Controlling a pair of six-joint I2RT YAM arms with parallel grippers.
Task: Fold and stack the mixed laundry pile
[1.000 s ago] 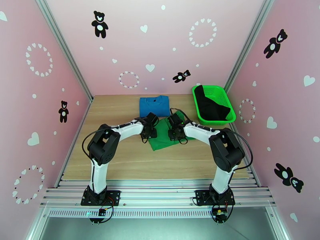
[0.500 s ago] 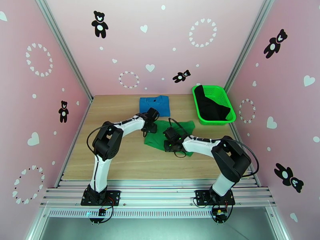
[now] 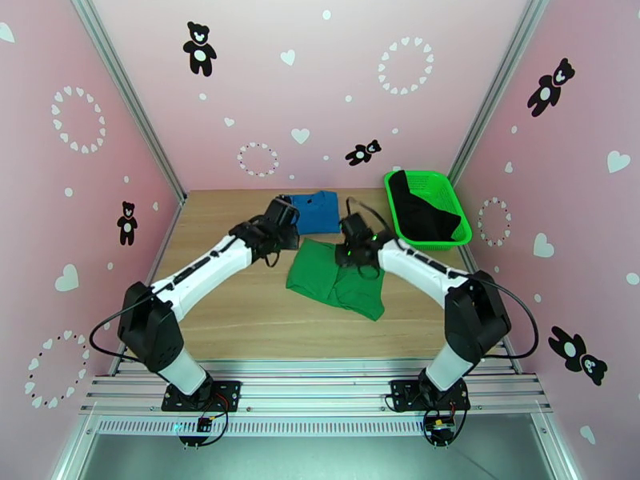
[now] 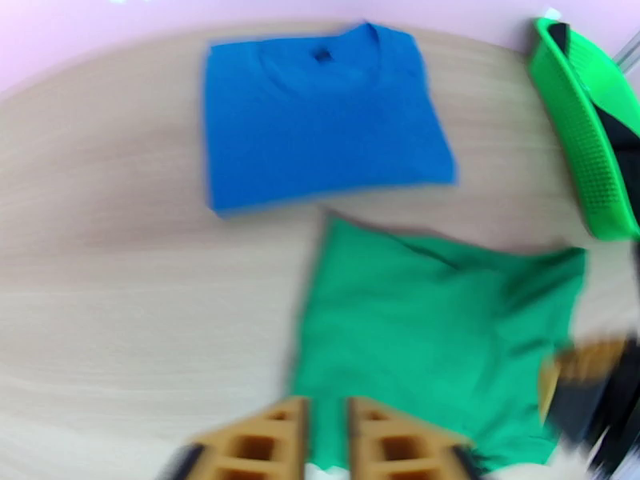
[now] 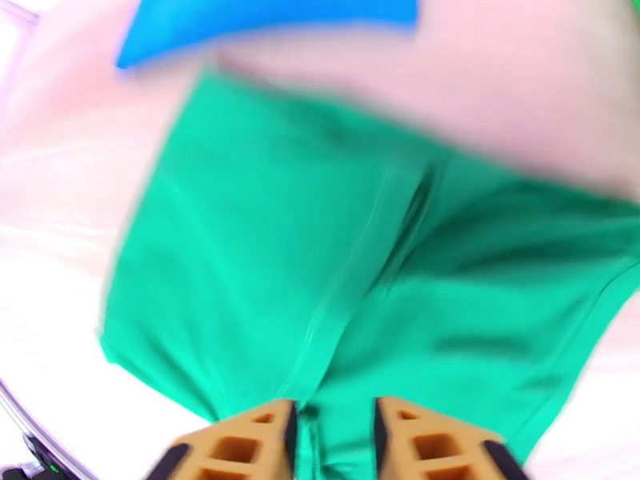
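My left gripper (image 4: 328, 408) is slightly open, by the left edge of the green garment (image 3: 332, 275); that cloth lies mid-desk (image 3: 240, 314), its long axis running roughly far-left to near-right; my right gripper (image 5: 334, 408) is nearer, over its far edge, jaws narrow; whether they pinch cloth I cannot tell; the folded blue T-shirt (image 3: 320, 211) lies just beyond.

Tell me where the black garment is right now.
In the top view, the black garment lies in the green mesh basket at the table's far right, right of the folded blue T-shirt.
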